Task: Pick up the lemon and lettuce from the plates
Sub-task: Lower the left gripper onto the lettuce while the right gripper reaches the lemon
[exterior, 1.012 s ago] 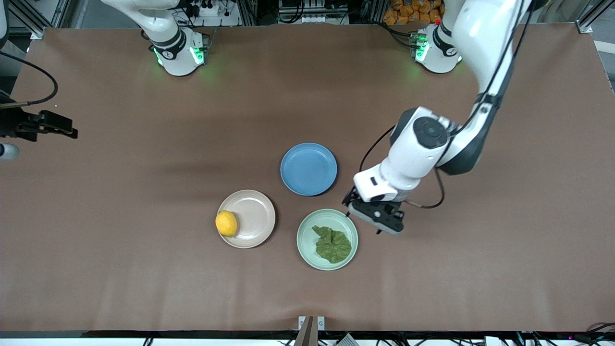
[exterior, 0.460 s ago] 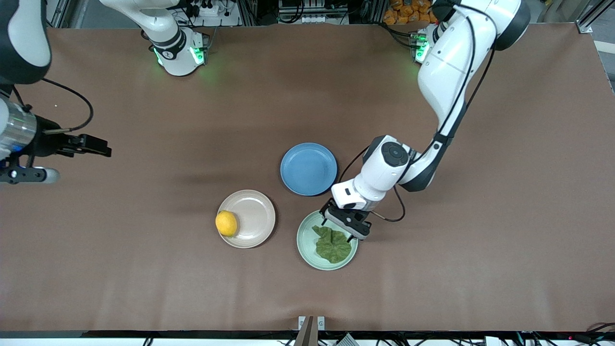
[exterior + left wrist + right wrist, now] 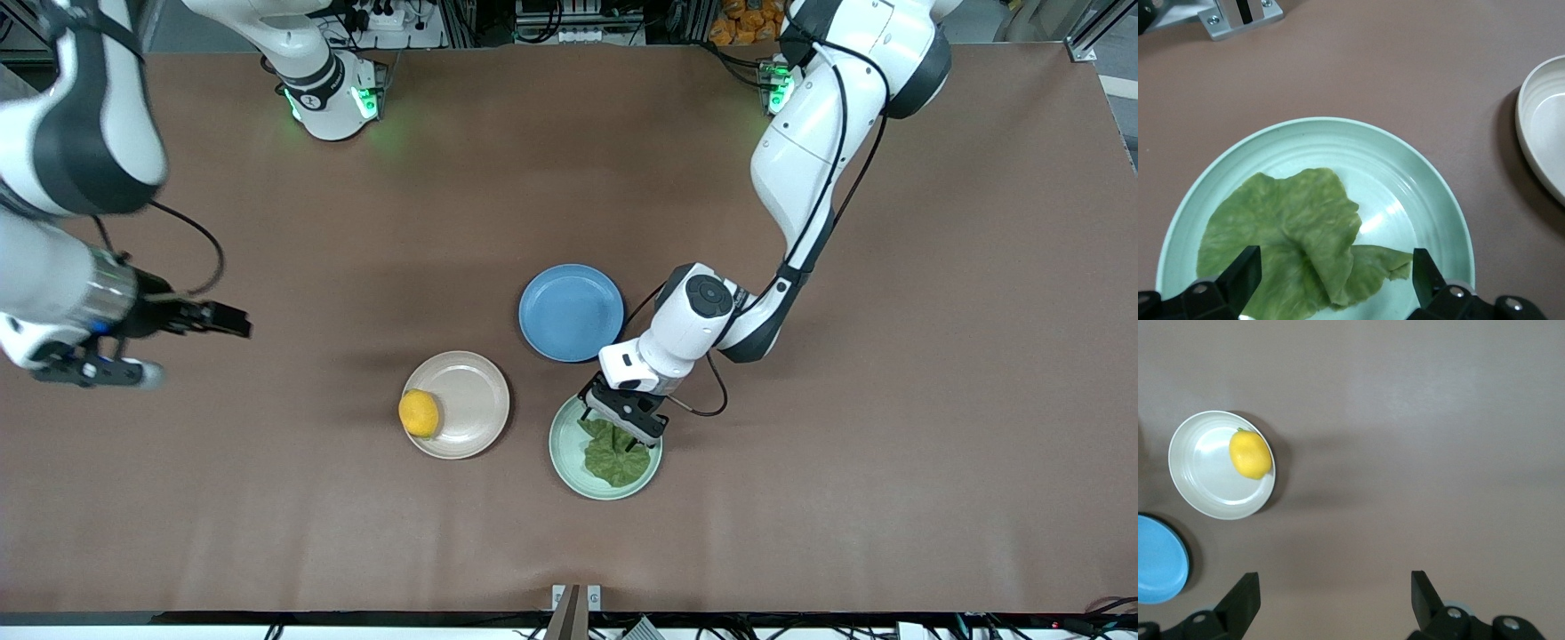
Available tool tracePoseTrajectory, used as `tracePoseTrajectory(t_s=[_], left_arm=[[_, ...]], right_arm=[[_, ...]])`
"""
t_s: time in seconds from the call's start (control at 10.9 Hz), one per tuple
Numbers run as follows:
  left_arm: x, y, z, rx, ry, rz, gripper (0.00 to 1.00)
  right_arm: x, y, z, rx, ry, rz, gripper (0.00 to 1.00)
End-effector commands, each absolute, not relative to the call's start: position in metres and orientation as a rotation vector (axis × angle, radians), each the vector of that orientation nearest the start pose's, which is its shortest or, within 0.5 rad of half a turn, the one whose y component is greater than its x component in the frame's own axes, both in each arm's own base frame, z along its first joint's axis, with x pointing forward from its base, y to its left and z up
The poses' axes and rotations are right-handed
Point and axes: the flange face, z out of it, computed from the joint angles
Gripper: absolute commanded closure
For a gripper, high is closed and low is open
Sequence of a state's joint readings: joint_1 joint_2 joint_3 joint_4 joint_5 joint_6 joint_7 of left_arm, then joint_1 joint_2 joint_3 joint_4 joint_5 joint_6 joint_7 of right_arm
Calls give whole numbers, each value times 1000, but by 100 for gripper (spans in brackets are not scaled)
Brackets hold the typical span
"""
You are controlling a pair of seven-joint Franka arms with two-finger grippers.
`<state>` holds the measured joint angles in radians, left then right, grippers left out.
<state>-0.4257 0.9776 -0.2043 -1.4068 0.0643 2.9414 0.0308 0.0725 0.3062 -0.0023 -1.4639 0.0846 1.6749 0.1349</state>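
The lemon (image 3: pixel 419 413) lies on the beige-pink plate (image 3: pixel 471 400), at the rim toward the right arm's end. The lettuce (image 3: pixel 615 458) lies on the mint green plate (image 3: pixel 564 442). My left gripper (image 3: pixel 615 430) is low over the mint plate and open, with a fingertip (image 3: pixel 1245 267) on each side of the folded lettuce (image 3: pixel 1291 240); I cannot tell whether it touches the leaf. My right gripper (image 3: pixel 233 324) is open and empty, high over bare table toward the right arm's end. Its wrist view shows the lemon (image 3: pixel 1250 453) on its plate (image 3: pixel 1201 483).
An empty blue plate (image 3: pixel 571 312) sits farther from the front camera than both other plates and close to them. A metal bracket (image 3: pixel 575 597) stands at the table's front edge. Brown table mat surrounds the plates.
My left gripper came from beside the mint plate to over the lettuce and went lower. My right arm swung in from the table's end toward the plates.
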Motion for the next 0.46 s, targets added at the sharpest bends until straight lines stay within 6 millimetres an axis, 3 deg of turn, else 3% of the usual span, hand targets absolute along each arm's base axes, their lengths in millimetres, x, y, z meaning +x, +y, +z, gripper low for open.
tracePoseTrajectory(t_s=[0.0, 0.37], left_arm=[[646, -423, 174, -3117, 979, -937, 0], [642, -427, 157, -3018, 1051, -992, 0]], right_arm=[[664, 85, 457, -3047, 175, 156, 0], [680, 123, 404, -3048, 130, 136, 0]])
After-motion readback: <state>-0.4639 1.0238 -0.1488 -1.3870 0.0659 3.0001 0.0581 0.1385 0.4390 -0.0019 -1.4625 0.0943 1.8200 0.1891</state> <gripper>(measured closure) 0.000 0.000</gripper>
